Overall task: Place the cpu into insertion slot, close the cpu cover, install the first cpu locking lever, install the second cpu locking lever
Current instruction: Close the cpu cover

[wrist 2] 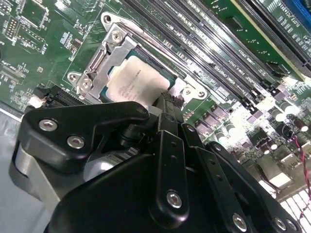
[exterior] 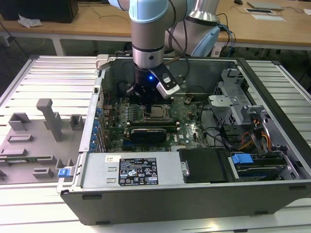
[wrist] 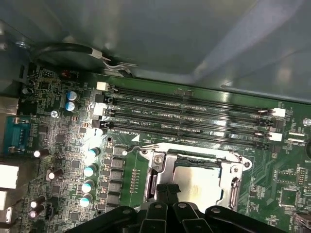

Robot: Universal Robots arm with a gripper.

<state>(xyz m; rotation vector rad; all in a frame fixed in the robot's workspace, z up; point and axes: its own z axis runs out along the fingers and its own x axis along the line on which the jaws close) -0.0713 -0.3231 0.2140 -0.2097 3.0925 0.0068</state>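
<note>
Now the cpu (wrist 2: 133,82) sits in its socket (wrist 2: 163,73), the cpu cover (wrist 2: 103,60) lying flat around it. The end effector (wrist 2: 167,104) is clenched on nothing, its tip just at the cover's edge — if it slips sideways there, I think it may scrape the cpu or nearby parts of the board (wrist 2: 39,43).

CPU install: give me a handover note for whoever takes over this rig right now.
Pincer: shut, nothing seen in it, tips at the edge of the cpu in both wrist views.
cpu: placed, lying flat in the window of the cpu cover.
cpu cover: appears closed down around the chip.
Locking levers: I cannot tell whether either is latched, so treat both as still to check.
</note>
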